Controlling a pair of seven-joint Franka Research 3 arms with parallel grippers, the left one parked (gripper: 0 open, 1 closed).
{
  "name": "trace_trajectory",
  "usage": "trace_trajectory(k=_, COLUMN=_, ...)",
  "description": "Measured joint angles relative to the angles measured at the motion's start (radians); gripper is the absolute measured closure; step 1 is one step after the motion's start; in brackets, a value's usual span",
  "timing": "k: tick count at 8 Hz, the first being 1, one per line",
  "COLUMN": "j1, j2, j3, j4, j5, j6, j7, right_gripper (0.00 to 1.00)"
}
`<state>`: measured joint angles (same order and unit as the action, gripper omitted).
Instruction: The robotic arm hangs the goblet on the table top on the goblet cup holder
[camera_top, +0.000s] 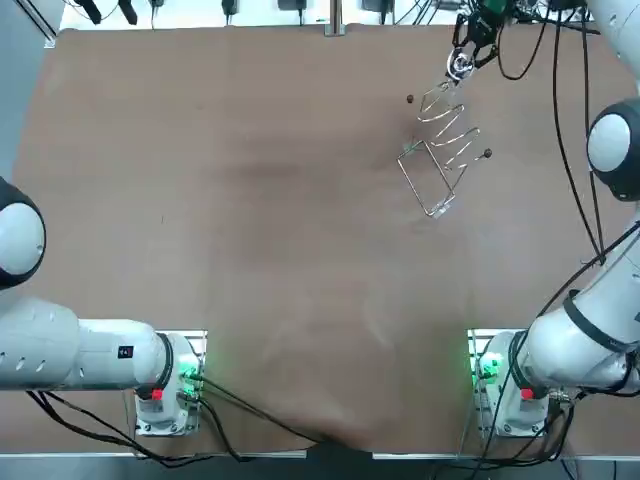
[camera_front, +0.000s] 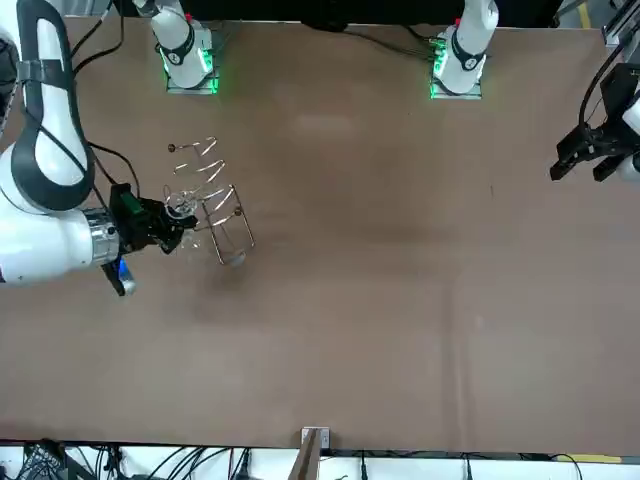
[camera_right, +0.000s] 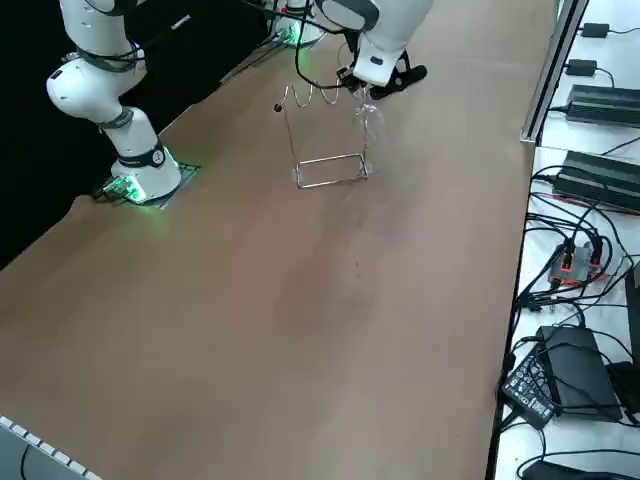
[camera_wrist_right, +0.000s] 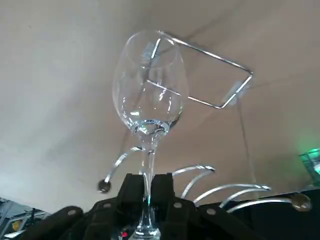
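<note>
The right gripper has its jaws closed on the stem of the goblet, near the foot, and the bowl points away from the wrist. In the right side view the goblet hangs upside down below the gripper, lifted off the tabletop, at the end of the wire rack that lies farther from the robot. Its bowl is level with the rack's upright post and just beside it; I cannot tell whether glass and wire touch. The goblet looks light but fragile. It is thin clear glass and stiff, with a slender stem that would likely snap under a sideways knock against the rails. Glass is also slippery between hard jaws, so I judge that the stem could twist or slide if the bowl catches a wire. The stem is the sound place to hold it, since the bowl is too wide and too thin to squeeze. Holding close to the foot leaves little room for the rails to pass under the foot. The rack itself is light bent wire and would probably shift if nudged.
</note>
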<state>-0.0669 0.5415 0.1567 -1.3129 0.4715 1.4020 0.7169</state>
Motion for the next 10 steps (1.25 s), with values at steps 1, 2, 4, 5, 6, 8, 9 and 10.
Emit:
trace_trajectory(k=1, j1=-0.01, j2=0.0, j3=0.0, j4=0.003, j5=-0.015, j6=-0.019, j7=-0.024, right_gripper=0.89)
trace_trajectory(k=2, j1=-0.018, j2=0.0, j3=0.0, j4=0.004, j5=-0.025, j6=-0.033, j7=-0.039, right_gripper=0.89)
trace_trajectory(k=4, j1=-0.024, j2=0.0, j3=0.0, j4=0.004, j5=-0.035, j6=-0.062, j7=-0.053, right_gripper=0.89)
trace_trajectory(k=5, j1=-0.024, j2=0.0, j3=0.0, j4=0.004, j5=-0.039, j6=-0.083, j7=-0.056, right_gripper=0.89)
trace_trajectory(k=6, j1=-0.022, j2=0.0, j3=0.0, j4=0.004, j5=-0.039, j6=-0.09, j7=-0.056, right_gripper=0.89)
trace_trajectory(k=8, j1=-0.011, j2=0.0, j3=0.005, j4=0.001, j5=-0.039, j6=-0.094, j7=-0.054, right_gripper=0.89)
trace_trajectory(k=9, j1=-0.001, j2=0.001, j3=0.005, j4=-0.001, j5=-0.039, j6=-0.09, j7=-0.048, right_gripper=0.89)
trace_trajectory(k=10, j1=0.01, j2=0.002, j3=0.006, j4=-0.004, j5=-0.039, j6=-0.076, j7=-0.043, right_gripper=0.9)
